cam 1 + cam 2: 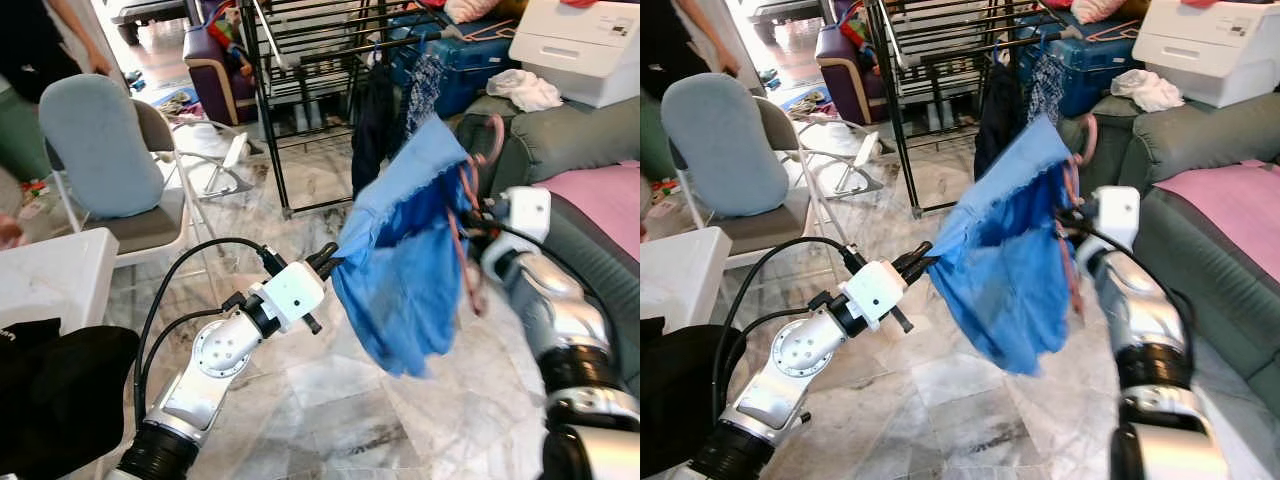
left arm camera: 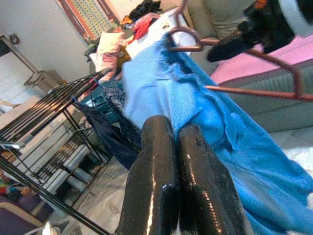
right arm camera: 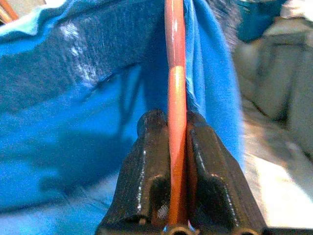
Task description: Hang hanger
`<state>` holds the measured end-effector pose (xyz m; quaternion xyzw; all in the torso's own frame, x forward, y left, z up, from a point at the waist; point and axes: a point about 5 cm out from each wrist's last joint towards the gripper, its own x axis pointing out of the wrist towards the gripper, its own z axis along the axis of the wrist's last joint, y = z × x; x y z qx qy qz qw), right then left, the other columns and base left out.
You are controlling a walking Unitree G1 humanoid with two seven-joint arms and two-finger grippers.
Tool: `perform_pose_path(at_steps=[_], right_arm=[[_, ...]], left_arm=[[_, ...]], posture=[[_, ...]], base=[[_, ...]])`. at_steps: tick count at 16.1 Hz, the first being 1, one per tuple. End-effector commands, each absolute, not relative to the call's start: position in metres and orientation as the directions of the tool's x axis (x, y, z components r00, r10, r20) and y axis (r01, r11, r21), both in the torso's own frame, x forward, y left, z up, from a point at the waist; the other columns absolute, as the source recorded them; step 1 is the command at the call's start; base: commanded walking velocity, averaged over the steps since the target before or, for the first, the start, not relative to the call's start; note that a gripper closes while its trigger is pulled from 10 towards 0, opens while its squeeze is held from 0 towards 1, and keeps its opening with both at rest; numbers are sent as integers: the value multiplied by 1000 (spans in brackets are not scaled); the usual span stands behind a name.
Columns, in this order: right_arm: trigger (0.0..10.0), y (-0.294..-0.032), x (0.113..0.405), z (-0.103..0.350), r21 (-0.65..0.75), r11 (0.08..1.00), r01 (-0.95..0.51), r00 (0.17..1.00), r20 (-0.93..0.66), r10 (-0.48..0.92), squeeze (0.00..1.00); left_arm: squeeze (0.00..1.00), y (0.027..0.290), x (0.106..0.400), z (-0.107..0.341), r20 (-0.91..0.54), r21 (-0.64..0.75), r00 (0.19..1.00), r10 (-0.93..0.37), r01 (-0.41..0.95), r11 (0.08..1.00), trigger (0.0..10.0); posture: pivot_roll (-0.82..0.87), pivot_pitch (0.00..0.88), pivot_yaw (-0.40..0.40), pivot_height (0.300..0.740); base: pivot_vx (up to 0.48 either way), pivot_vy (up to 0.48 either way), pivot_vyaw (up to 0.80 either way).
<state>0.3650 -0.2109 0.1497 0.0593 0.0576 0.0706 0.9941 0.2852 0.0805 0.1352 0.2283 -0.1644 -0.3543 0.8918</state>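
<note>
Hanger [image 3: 175, 88], stiff and light, is being clamped by the right pincer [image 3: 175, 147] near the rack [image 1: 300, 60], while the left pincer [image 2: 178, 161] is pinching shut on its limp blue cloth [image 1: 400, 260].

Blue cloth [image 1: 405, 270] soft, matt; hanger [image 3: 175, 98] smooth (plastic-looking); fingers [image 2: 156, 186] glossy black.
</note>
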Motion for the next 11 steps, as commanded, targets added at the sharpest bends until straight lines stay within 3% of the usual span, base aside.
perform_pose_path(at_steps=[1, 4, 6, 11], right_arm=[[10000, -201, 370, 168, 137, 973, -184, 981, -32, 190, 0], [10000, -176, 365, 164, 141, 946, -292, 954, -30, 299, 0], [10000, -181, 367, 169, 152, 958, -243, 969, 6, 245, 0], [10000, -189, 355, 140, 29, 965, -262, 948, -182, 262, 0]], left_arm=[[0, 85, 289, 136, 127, 525, 714, -689, 541, 657, 10000], [0, 78, 297, 145, 173, 542, 740, -650, 479, 690, 10000], [0, 78, 299, 149, 190, 546, 753, -630, 452, 705, 10000], [0, 112, 325, 161, 253, 539, 890, -378, 195, 820, 10000]], posture=[[-121, 0, 86, 740], [-120, 0, 83, 740], [-120, 0, 83, 740], [-123, 0, 82, 740]], base=[[0, 0, 0], [0, 0, 0], [0, 0, 0], [0, 0, 0]])
